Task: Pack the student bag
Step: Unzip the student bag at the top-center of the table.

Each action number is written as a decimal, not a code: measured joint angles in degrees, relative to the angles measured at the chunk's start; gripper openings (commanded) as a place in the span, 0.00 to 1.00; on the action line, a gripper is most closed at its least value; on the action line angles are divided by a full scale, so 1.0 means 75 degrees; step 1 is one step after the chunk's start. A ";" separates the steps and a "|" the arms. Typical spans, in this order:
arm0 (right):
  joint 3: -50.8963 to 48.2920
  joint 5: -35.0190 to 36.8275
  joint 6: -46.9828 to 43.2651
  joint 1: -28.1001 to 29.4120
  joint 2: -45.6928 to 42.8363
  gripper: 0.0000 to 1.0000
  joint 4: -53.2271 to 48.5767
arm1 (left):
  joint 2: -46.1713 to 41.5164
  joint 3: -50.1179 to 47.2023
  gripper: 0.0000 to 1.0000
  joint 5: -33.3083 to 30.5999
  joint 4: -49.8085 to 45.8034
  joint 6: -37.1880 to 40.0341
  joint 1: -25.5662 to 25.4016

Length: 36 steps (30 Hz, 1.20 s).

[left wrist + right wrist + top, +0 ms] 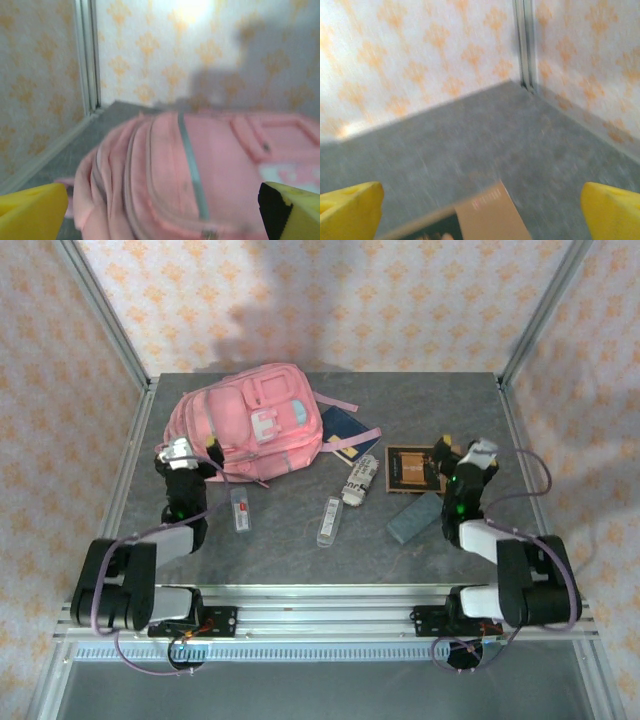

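The student bag [255,420], a large pink fabric backpack, is lying flat at the far-left of the grey table [290,552], with its long axis running roughly left-right. The left gripper [192,448] is hovering at its near-left corner, jaws spread wide and empty, and the bag is sitting dead ahead. The right gripper [463,450], likewise spread and empty, is hanging over the brown square box [412,468], well apart from the bag. I'm judging the left arm nearer.
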 measured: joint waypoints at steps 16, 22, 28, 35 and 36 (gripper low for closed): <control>0.3926 -0.4902 0.3920 0.2381 0.2646 0.58 -0.4028 | -0.1241 0.1172 0.64 0.2343 -0.5033 -0.4543 0.0064; 0.4916 -0.5680 0.4628 0.3620 0.4677 0.60 -0.4016 | -0.1985 0.0122 0.67 0.2550 -0.5837 -0.5225 -0.0364; 0.6033 -0.5963 0.5126 0.3850 0.5901 0.61 -0.4109 | -0.2908 -0.0361 0.67 0.2550 -0.6114 -0.5592 -0.0388; 0.7155 -0.5963 0.5610 0.3853 0.6846 0.19 -0.4071 | -0.3136 -0.0612 0.67 0.2637 -0.6187 -0.5729 -0.0388; 0.7251 -0.5960 0.5668 0.3847 0.6962 0.10 -0.4074 | -0.3121 -0.0612 0.67 0.2699 -0.6181 -0.5727 -0.0388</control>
